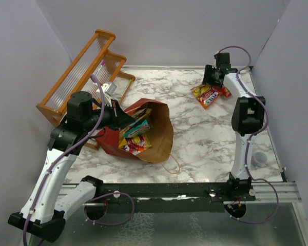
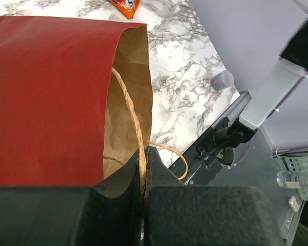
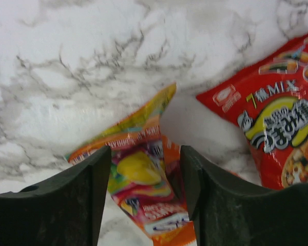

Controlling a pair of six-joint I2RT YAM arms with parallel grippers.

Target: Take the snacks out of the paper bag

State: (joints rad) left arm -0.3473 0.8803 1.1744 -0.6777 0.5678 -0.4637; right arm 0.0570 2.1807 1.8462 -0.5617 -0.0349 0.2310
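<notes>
Worktop [image 1: 205, 138]: marble, paper bag [image 1: 159, 134] lying left of centre.
Left tool [image 2: 143, 171]: clamped on its twine handle [image 2: 127, 102].
Right tool [image 3: 145, 159]: jaws apart, astride snack packet [image 3: 141, 177], far right corner.

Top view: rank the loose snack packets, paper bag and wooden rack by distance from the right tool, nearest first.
1. Loose snack packets: on the table right at the right tool, far-right side.
2. Paper bag: mid-table, lying on its side, to the tool's left.
3. Wooden rack: far-left corner, beyond the bag.
</notes>
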